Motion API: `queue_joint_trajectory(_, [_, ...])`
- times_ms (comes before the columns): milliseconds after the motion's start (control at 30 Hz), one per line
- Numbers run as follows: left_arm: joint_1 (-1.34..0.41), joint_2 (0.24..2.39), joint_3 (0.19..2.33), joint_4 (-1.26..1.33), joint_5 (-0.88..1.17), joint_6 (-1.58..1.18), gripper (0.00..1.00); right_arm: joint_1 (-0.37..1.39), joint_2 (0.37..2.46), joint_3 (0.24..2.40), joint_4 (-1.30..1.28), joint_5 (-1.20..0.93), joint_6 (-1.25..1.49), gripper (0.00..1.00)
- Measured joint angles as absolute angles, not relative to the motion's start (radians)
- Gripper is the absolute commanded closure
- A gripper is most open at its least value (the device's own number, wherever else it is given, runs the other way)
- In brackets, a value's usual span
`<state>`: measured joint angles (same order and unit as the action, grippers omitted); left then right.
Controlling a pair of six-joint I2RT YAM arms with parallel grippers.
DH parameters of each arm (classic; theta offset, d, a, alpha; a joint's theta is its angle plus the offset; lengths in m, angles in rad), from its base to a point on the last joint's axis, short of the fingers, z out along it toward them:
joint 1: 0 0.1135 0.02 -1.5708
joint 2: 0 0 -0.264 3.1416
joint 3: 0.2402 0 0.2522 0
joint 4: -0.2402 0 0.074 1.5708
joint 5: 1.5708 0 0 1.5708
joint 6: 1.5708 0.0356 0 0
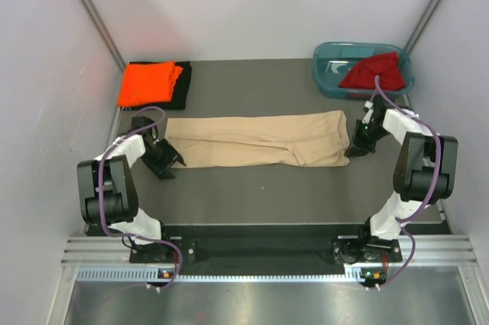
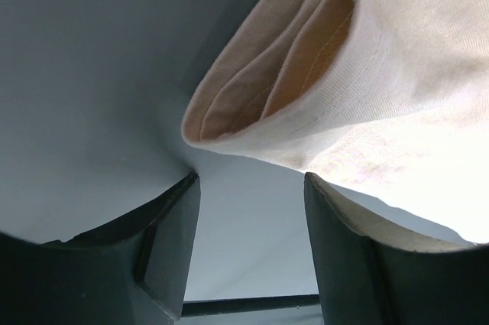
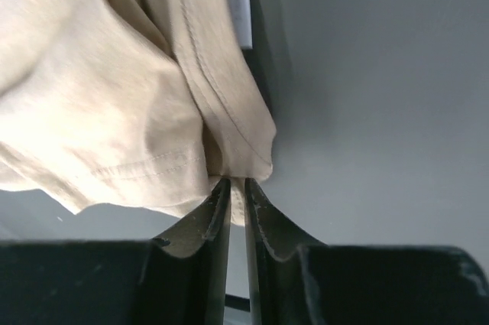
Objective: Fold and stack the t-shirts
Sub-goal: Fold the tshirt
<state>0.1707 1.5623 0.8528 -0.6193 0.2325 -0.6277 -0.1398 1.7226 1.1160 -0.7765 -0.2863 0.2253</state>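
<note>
1. Right gripper [image 3: 235, 187] fills the foreground of its wrist view, fingers nearly shut at a hem of the beige t-shirt [image 1: 260, 140]. There's no pinch yet; the tips are right at the cloth's edge.
2. Over to the left gripper [image 2: 250, 181]: jaws apart, released, nothing between them. The shirt's layered end sits just beyond the tips, and cloth lies against one finger [image 2: 340, 256].
3. The beige t-shirt lies as a long folded strip on the table [image 1: 260, 195], to the near-left of the teal tub [image 1: 325, 61]. Its right end is just on the near side of the tub, and its other end is well to the tub's left.
4. Risk one: neither end is held yet. If the right side grips and lifts or pulls alone, the strip likely drags, skews and opens its fold.
5. Risk two: a pinch at that edge would be shallow, so the hem could slip out under the cloth's weight.
6. Risk three: the layers gape at the left end, so a close there may catch only the top layer and drop the rest.
7. Risk four: the right arm works close to the tub, and a wide swing could knock it.
8. Containers: the tub holds the dark red t-shirt [image 1: 370, 73], crumpled toward its right side.
9. Well left of the tub, the orange t-shirt [image 1: 145, 84] lies folded on the black t-shirt [image 1: 185, 84], in no container.
</note>
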Motion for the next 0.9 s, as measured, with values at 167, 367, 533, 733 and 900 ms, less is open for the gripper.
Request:
queue_joint_trajectory(167, [0.171, 1.567, 0.861, -0.619, 0.213, -0.628, 0.37, -0.120, 1.724, 1.142, -0.766, -0.261, 0.216, 0.89])
queue_joint_trajectory(367, [0.171, 1.577, 0.873, -0.611, 0.184, -0.629, 0.46, -0.092, 1.724, 1.148, -0.773, -0.237, 0.210, 0.89])
queue_joint_trajectory(533, [0.174, 1.607, 0.900, -0.591, 0.147, -0.616, 0.77, -0.086, 1.724, 1.168, -0.776, -0.220, 0.205, 0.94])
queue_joint_trajectory(733, [0.176, 1.666, 0.959, -0.594, 0.127, -0.568, 1.00, -0.085, 1.724, 1.182, -0.783, -0.175, 0.184, 1.00])
queue_joint_trajectory(900, [0.176, 1.668, 0.966, -0.595, 0.113, -0.545, 1.00, -0.080, 1.724, 1.184, -0.792, -0.128, 0.175, 0.82])
